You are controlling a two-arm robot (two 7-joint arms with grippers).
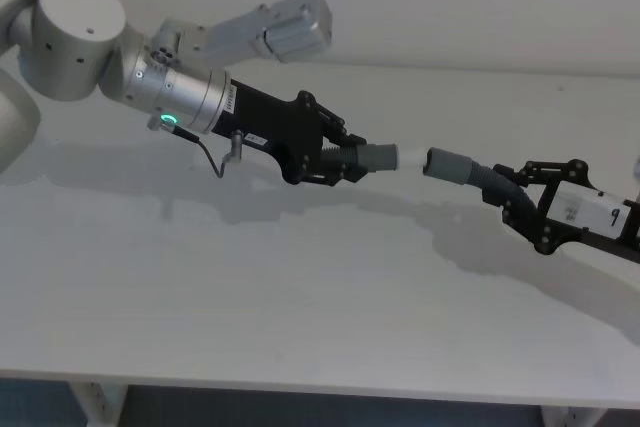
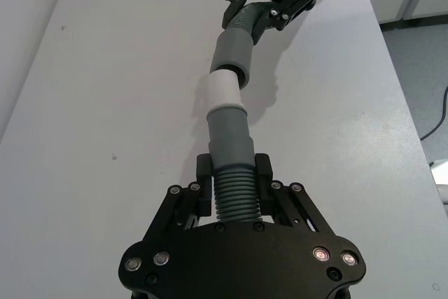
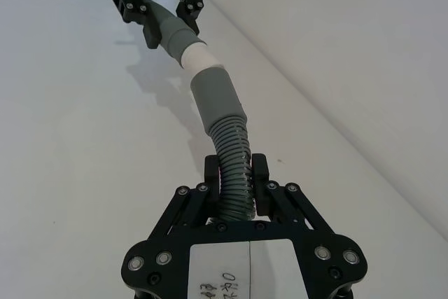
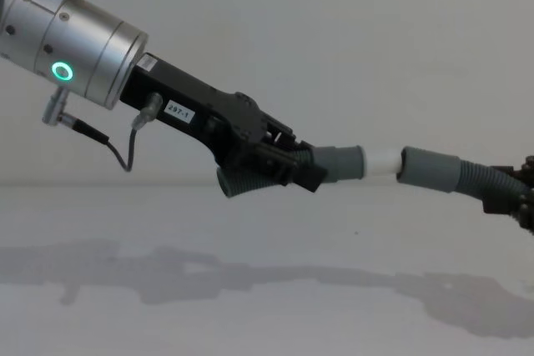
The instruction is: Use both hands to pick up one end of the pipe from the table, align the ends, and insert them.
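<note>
My left gripper (image 1: 345,157) is shut on the ribbed body of one grey pipe piece (image 1: 378,157), held above the white table (image 1: 250,287). That piece's cuff (image 4: 342,162) ends in a white tip (image 4: 382,160) pointing right. My right gripper (image 1: 520,199) is shut on the ribbed part of the other pipe piece (image 1: 490,179). Its grey cuff (image 1: 450,165) faces left, nearly in line with the tip. The white tip (image 2: 224,90) meets the mouth of that cuff (image 2: 234,50), and most of the white still shows. In the right wrist view the cuff (image 3: 217,99) meets the tip (image 3: 196,54).
Both arms cast shadows on the table under the pipe. The table's front edge (image 1: 300,385) runs along the bottom of the head view. Its side edge (image 2: 399,96) has floor beyond it. A pale wall (image 4: 334,39) stands behind.
</note>
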